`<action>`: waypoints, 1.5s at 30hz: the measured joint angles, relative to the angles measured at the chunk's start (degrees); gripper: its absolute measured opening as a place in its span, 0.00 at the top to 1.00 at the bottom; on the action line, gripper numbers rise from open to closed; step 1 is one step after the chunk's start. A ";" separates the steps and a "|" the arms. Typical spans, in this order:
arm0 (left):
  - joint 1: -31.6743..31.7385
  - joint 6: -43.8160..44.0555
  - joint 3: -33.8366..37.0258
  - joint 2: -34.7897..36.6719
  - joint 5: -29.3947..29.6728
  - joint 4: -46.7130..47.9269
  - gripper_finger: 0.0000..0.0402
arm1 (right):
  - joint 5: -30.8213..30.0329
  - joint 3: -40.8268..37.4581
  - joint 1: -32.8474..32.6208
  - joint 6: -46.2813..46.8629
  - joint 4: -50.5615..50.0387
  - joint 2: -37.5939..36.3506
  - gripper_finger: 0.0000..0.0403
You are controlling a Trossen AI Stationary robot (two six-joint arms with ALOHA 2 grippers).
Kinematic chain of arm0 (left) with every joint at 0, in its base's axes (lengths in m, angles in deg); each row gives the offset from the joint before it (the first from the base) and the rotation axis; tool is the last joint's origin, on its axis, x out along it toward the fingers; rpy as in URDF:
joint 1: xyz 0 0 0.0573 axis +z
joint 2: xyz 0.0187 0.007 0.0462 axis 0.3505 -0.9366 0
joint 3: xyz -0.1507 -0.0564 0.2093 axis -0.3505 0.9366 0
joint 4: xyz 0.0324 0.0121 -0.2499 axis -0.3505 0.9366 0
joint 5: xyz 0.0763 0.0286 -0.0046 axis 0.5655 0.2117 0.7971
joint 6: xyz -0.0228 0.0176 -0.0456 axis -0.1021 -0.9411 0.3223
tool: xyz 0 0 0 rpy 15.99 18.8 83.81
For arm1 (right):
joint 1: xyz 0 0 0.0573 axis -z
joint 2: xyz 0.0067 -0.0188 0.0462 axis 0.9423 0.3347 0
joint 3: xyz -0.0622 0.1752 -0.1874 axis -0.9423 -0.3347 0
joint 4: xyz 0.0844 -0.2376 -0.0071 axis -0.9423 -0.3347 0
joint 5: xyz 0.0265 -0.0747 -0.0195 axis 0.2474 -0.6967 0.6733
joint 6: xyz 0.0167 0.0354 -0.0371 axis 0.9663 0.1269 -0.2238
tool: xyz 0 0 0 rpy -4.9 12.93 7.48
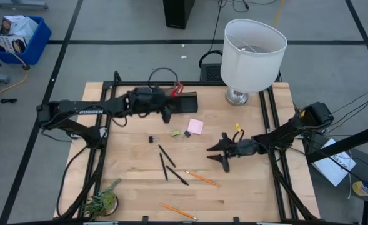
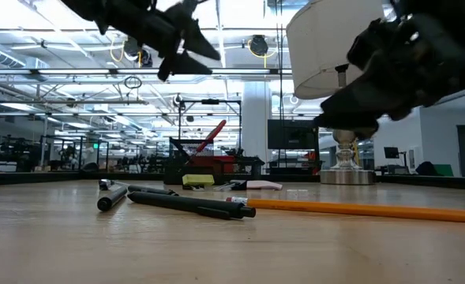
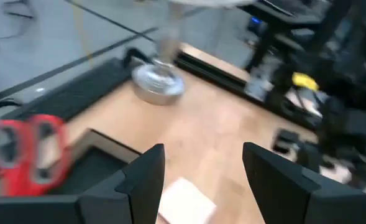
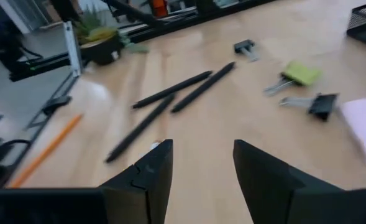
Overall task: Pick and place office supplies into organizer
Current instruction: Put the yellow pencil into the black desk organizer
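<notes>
Scissors point(image 1: 177, 89) stand in organizer point(image 1: 185, 104) at desk point(image 1: 246, 194) far edge, handles up, so reachable later. We see left gripper point(image 1: 167, 116) just beside organizer, jaws spread, empty. Right gripper point(image 1: 224, 153) jaws spread, empty, hanging near pens point(image 1: 167, 164); we judge pens next. Sticky pad point(image 1: 195, 126), yellow-green binder clip, pencils point(image 1: 202, 178) loose on desk.

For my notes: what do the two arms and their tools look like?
Both arms are black, built of jointed links. The left arm carries white lettering along one link. The right arm has black cables trailing from its base. Each tool, left and right, has two flat, dark, angular fingers.
</notes>
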 joint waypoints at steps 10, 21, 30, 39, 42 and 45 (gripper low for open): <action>-16.12 0.88 0.02 -0.17 5.34 -0.50 0.44 | -24.76 0.02 -22.13 3.15 0.07 0.00 0.69; -30.31 -0.99 10.11 -0.17 18.68 -19.13 0.44 | -36.01 5.88 -33.60 11.70 -10.61 6.23 0.70; -34.17 -0.51 18.50 1.39 22.66 -32.74 0.44 | -43.07 22.36 -36.06 16.87 -27.70 19.26 0.71; -36.31 -2.05 19.85 1.28 22.75 -36.11 0.44 | -44.38 26.80 -35.93 25.55 -31.33 28.54 0.71; -36.42 -2.32 19.82 1.30 22.69 -36.49 0.44 | -41.23 28.57 -34.12 25.98 -34.92 28.95 0.71; -36.44 -2.47 19.82 1.30 22.71 -36.23 0.44 | -39.82 30.79 -33.19 28.00 -41.26 28.79 0.73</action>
